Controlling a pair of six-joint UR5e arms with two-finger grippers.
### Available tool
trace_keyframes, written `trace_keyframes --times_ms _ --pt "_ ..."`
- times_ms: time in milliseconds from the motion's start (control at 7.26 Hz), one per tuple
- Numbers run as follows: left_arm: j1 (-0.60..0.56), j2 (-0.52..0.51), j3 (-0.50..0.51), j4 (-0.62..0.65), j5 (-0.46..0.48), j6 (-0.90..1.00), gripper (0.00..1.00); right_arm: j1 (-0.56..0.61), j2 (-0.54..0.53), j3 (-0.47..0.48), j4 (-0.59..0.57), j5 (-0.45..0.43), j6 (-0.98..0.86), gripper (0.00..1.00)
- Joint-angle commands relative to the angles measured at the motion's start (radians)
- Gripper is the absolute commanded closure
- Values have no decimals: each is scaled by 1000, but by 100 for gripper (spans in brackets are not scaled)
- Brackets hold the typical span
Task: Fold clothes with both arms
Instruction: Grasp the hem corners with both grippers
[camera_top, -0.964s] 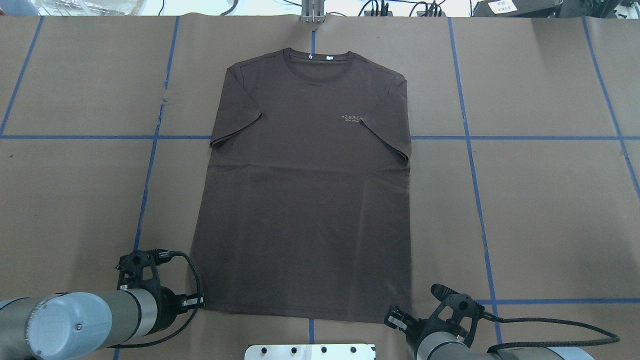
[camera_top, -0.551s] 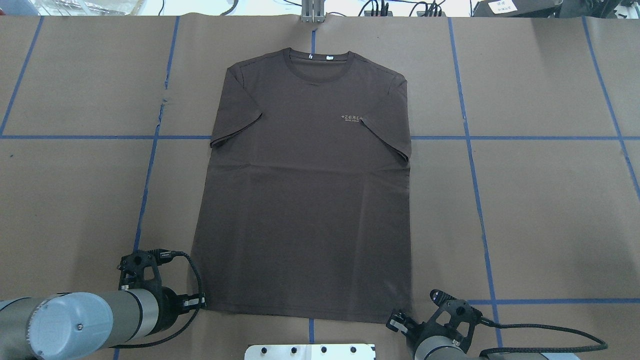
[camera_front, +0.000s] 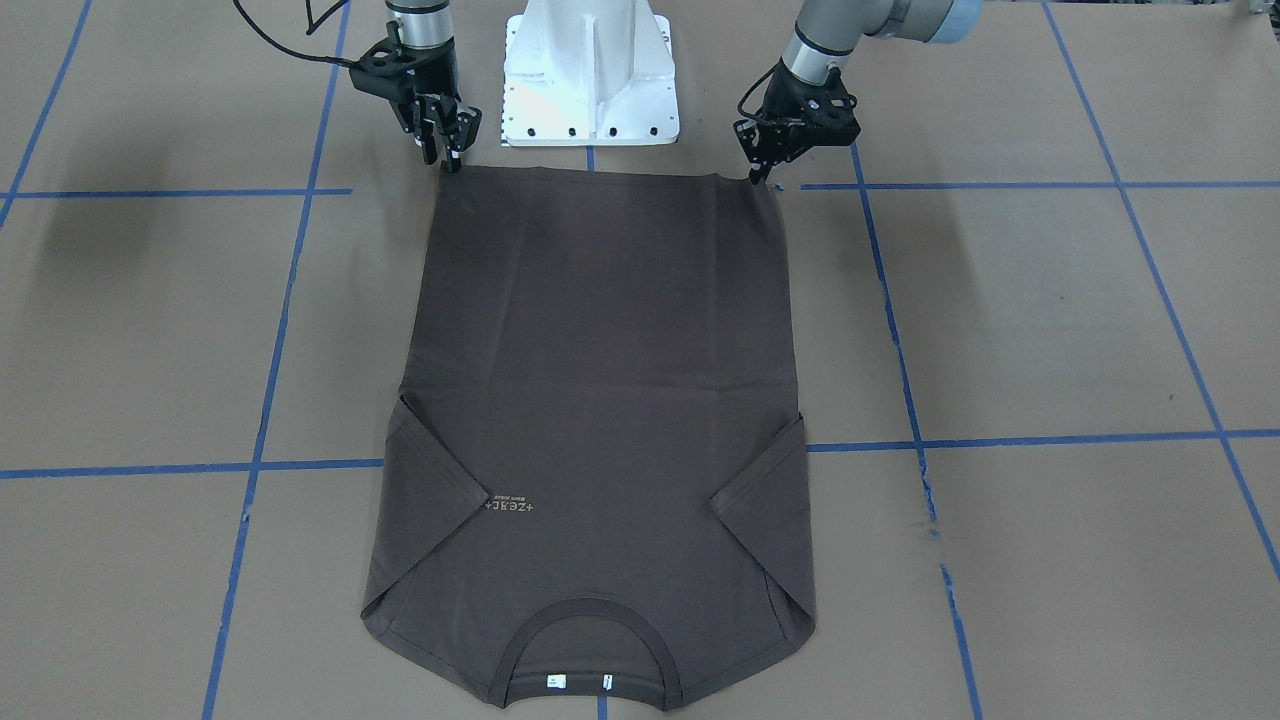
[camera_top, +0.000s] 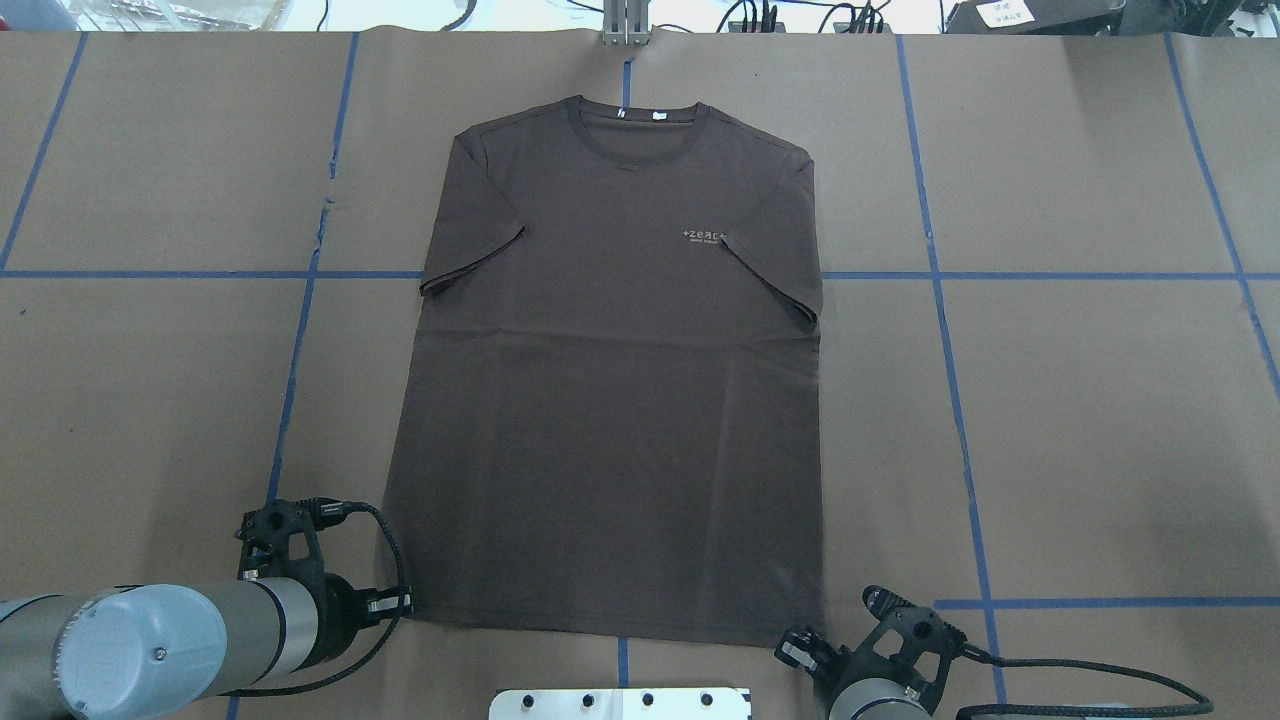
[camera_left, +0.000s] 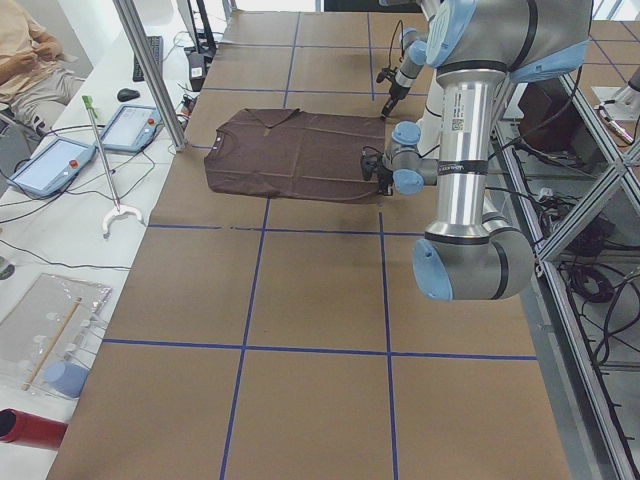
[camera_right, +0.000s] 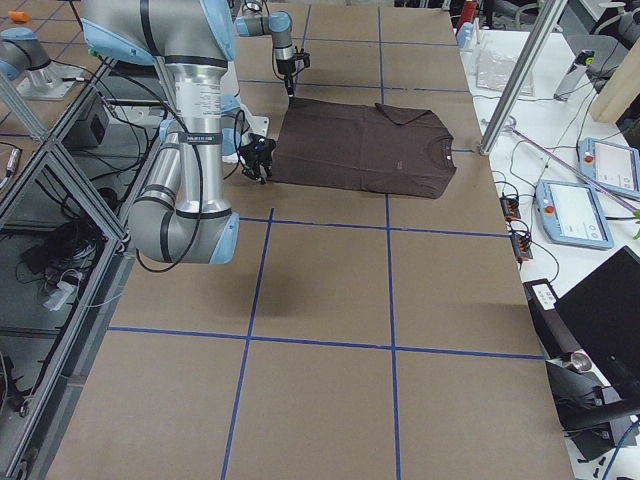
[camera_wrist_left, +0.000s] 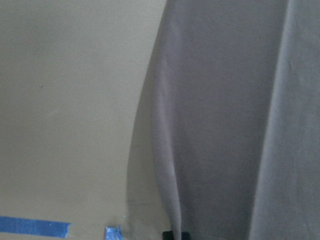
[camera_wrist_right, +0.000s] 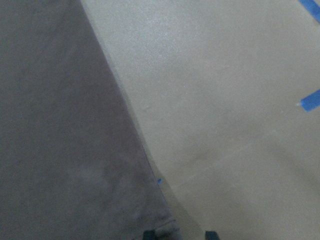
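Cloth first: the dark brown T-shirt (camera_top: 610, 400) lies flat and face up in the middle of the paper-covered table (camera_top: 1100, 400). Its long axis runs straight away from me. The ribbed collar (camera_top: 637, 125) with its white neck tags (camera_top: 658, 116) points to the top of the overhead view and to the bottom edge of the front-facing view. The hem (camera_top: 610, 630) is the near end, just in front of my white pedestal base (camera_front: 590, 70). Both short sleeves (camera_top: 470, 230) are turned inward over the chest, and the right-hand one in the overhead view reaches the pale lettering (camera_top: 703, 236). A line of blue tape (camera_top: 950, 380) runs along the table beside the shirt on each side. My left gripper (camera_front: 757, 178) is down at the hem corner at the lower left of the overhead view, its tips touching the cloth edge. Its wrist camera shows only one black fingertip (camera_wrist_left: 176, 234) at the bottom of the frame against the shirt's edge, and that hand is clamped on the cloth. My right gripper (camera_front: 450, 160) sits at the other hem corner, at the lower right of the overhead view. Its wrist camera shows two fingertips (camera_wrist_right: 148, 234) spread apart, with the corner of the cloth just beside the one on the frame's left and reaching in between them, so that hand is released and grips nothing.
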Motion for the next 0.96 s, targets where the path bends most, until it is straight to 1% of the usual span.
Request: trace_keyframes --times_ms 0,413,551,689,827 --pt "0 1 -1 0 1 0 100 -2 1 -1 2 -12 31 100" --pt "0 0 -12 0 1 -6 100 12 1 8 2 -33 29 100" --pt "-3 6 -85 18 -3 -6 100 27 -8 54 0 -29 25 100" --pt "-2 -3 -227 185 -22 -6 100 35 -46 161 -26 -26 17 100" --pt "-2 -50 -378 381 -73 -6 100 26 -60 303 -143 -12 17 100"
